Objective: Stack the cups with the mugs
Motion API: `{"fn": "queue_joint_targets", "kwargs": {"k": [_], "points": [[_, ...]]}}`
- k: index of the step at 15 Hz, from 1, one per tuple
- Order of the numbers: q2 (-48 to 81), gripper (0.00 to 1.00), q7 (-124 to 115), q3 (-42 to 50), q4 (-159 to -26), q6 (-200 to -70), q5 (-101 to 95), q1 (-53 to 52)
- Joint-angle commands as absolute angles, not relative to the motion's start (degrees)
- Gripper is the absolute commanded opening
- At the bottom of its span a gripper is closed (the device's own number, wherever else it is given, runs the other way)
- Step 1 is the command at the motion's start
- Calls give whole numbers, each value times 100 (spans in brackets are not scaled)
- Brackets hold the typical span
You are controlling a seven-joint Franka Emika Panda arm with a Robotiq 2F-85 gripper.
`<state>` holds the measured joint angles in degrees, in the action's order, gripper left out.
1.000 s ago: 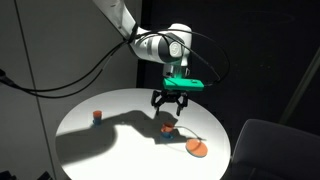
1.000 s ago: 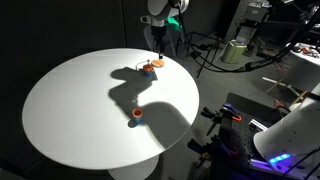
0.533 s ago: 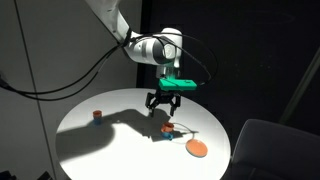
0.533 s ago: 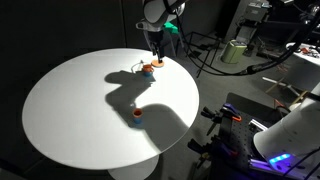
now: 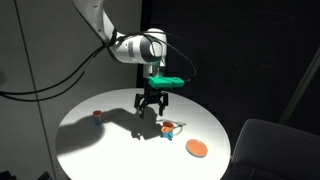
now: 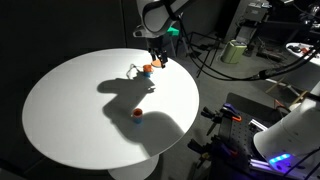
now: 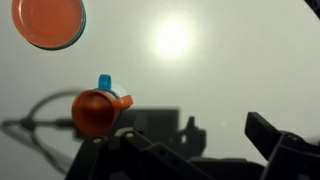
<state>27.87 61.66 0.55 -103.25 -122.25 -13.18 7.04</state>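
Fingers (image 7: 278,142) of the black two-fingered Robotiq gripper (image 5: 150,108) are spread wide with nothing between them. The gripper hangs above the round white table (image 5: 90,145) on the white robot arm (image 5: 100,25). Two small stacked mugs (image 5: 168,128), an orange one on top of a light blue one, stand on the tabletop just beside and below the gripper, not touching it. In the wrist view the mugs show a round orange top with a light blue handle sticking out, and they lie left of the gap between the fingers. The tiny red-orange and blue cup (image 5: 97,116) stands upright by itself, well apart from the mugs, on the far side of the arm's dark shadow. A flat orange disc (image 5: 197,148) lies on the table near the mugs, on the side away from the cup and clear of both.
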Motion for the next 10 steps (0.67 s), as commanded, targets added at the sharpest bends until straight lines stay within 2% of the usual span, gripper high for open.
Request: {"fn": "queue_joint_targets", "kwargs": {"k": [1, 9, 10], "points": [[2085, 100, 6534, -29, -11247, -12413, -1670, 613], [1091, 100, 7576, -171, -12012, -12772, -777, 732], [1453, 100, 7280, -97, -11730, -12621, -989, 571]]}}
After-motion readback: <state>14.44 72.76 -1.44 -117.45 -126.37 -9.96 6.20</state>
